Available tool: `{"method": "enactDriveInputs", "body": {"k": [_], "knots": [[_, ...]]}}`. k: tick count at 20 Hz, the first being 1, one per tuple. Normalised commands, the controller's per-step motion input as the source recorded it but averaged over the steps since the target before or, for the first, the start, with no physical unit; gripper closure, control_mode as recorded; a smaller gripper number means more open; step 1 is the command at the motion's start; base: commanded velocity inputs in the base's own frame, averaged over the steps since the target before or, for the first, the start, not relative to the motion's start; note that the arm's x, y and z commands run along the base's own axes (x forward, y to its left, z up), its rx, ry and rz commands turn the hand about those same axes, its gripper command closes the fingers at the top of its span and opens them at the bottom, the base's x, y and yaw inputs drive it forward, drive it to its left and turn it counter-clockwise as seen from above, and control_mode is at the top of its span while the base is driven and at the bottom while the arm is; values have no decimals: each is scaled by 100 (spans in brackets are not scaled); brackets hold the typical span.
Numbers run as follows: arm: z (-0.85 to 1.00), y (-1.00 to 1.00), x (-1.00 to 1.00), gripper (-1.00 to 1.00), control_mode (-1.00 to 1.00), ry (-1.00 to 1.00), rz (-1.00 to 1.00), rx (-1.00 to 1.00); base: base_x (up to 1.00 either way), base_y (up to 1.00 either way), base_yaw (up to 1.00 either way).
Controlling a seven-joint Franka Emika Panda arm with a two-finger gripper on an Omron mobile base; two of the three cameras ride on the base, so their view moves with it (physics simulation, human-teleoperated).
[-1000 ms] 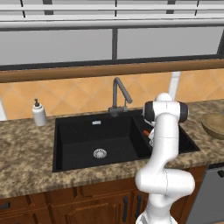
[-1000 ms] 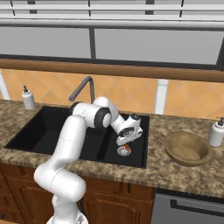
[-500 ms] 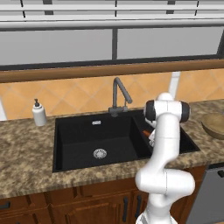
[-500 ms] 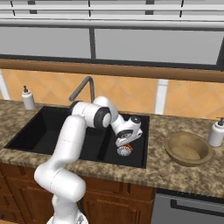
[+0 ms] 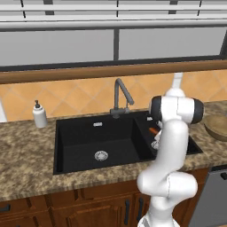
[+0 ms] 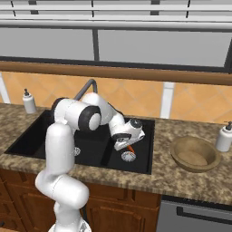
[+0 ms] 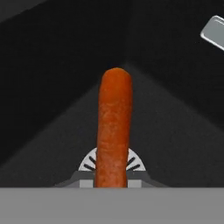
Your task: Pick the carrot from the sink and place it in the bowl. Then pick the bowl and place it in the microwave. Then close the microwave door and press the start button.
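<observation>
in the left base view the carrot (image 5: 153,130) shows as an orange sliver in the small basin of the sink (image 5: 97,137), just beside the white arm.

in the right base view the gripper (image 6: 128,147) hangs low over that basin's drain (image 6: 128,157), the carrot at its tip; the bowl (image 6: 195,154) sits on the surface well to the right of the sink, with no carrot in it.

in the hand view the carrot rises between the jaws, which appear closed on it (contact itself is hidden). judged so, only the pickup is under way; bowl, microwave, door and button remain.
</observation>
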Motion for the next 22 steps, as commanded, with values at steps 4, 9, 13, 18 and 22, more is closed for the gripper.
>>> {"method": "enactDriveInputs", "body": {"k": [4,9,13,18,22], "knots": [[100,1,-32,100,-100,-7,-1,-10,0,0,0],[100,-11,-11,100,-100,0,-1,-11,0,0,0],[100,-50,0,100,-100,10,-11,0,0,0,0],[100,-50,-2,100,-100,9,-13,2,0,0,0],[100,-72,-15,100,-100,14,-31,5,0,0,0]]}}
